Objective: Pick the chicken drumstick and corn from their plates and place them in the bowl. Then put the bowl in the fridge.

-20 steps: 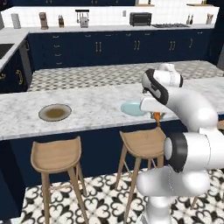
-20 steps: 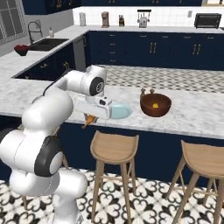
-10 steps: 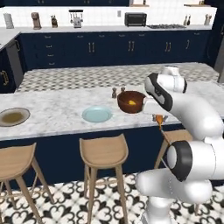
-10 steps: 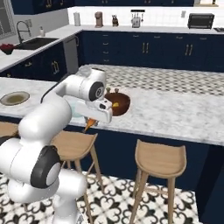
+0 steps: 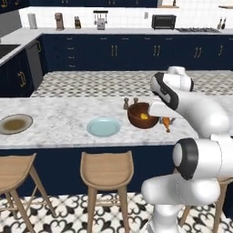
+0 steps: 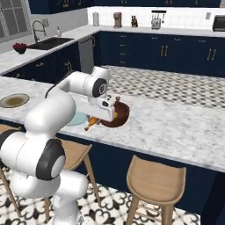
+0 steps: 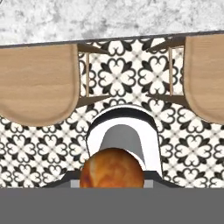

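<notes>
Near the counter's front edge, the gripper (image 5: 166, 124) is clamped on the chicken drumstick (image 5: 166, 123), over the floor, short of the bowl (image 5: 142, 115) holding the corn (image 5: 144, 116). Released short of the rim, the drumstick could fall onto the floor.

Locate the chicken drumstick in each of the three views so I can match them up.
Left base view: drumstick hangs from the gripper, just right of the bowl.
Right base view: drumstick just left of the bowl, in front of the counter edge.
Hand view: round orange-brown end, bottom centre.
Shared landmark: the bowl.
</notes>
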Robot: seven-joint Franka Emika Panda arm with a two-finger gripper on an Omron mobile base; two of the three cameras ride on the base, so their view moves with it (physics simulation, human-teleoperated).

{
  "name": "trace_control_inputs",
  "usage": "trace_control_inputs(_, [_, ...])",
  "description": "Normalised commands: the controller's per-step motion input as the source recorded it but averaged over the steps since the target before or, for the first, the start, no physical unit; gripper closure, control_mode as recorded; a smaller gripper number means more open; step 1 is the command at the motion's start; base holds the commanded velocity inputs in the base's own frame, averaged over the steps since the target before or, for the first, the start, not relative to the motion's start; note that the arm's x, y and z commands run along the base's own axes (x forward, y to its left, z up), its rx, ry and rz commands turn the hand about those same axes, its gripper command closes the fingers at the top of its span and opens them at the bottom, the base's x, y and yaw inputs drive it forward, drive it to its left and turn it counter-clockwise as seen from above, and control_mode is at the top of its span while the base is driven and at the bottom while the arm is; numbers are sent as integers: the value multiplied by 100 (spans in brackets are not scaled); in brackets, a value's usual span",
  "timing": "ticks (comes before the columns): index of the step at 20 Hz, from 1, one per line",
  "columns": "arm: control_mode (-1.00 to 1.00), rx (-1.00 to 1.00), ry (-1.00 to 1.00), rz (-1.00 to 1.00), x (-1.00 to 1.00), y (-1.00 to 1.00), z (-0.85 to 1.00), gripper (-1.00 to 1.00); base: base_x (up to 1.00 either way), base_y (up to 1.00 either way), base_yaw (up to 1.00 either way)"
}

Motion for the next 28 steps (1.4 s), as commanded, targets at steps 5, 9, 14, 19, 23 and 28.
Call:
trace_control_inputs(5, [100,0,0,0,0,0,0,100,39,-69,58])
trace_control_inputs(9, [100,0,0,0,0,0,0,100,59,-83,33])
trace_control_inputs(14, [-100,2,20,3,80,-24,0,100,20,-11,2])
trace_control_inputs(19, [-100,2,19,5,100,-73,0,100,0,0,0])
trace_control_inputs(23, [-100,1,13,3,100,-55,-6,100,0,0,0])
trace_control_inputs(28, [-100,9,2,5,100,-55,-17,100,0,0,0])
